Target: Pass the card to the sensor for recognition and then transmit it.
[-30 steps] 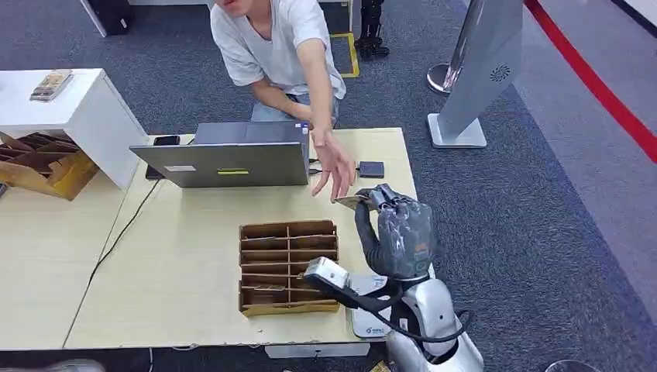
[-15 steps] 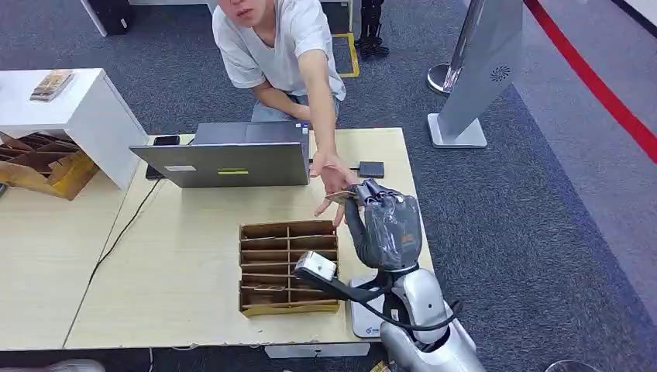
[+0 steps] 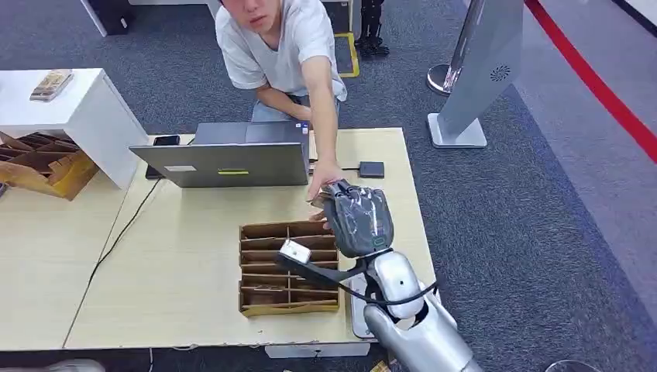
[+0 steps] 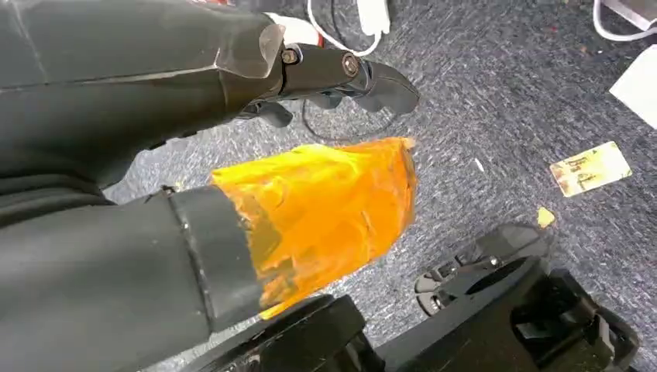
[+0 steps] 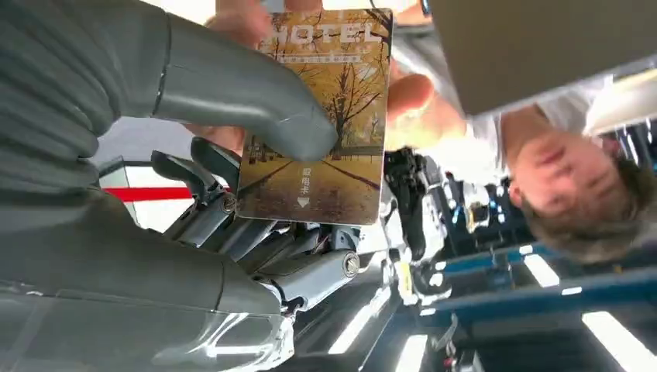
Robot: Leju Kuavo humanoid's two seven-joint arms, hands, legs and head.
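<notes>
My right hand (image 3: 358, 219) is raised over the table's right side, beyond the divided cardboard box. It pinches a hotel card (image 5: 325, 116) with a yellow tree picture between its thumb (image 5: 256, 93) and its darker fingers. A person in a white shirt leans over the table, and the person's hand (image 3: 324, 177) meets my hand, its fingers around the card's far end (image 5: 411, 93). A small dark box (image 3: 371, 169) with a cable lies on the table just past them. My left hand (image 4: 325, 74) hangs over the carpet and holds nothing, its dark fingers apart from an orange-wrapped thumb (image 4: 325, 205).
An open laptop (image 3: 232, 159) stands at the table's far side. The cardboard box (image 3: 288, 267) of compartments sits near the front edge. A white cabinet (image 3: 70, 108) is at the left and a grey kiosk (image 3: 484, 70) at the right. One card (image 4: 590, 168) lies on the carpet.
My right hand has carried the card leftward and farther across the table, toward the person. The person's hand has come down from above and closed on the card's far end.
</notes>
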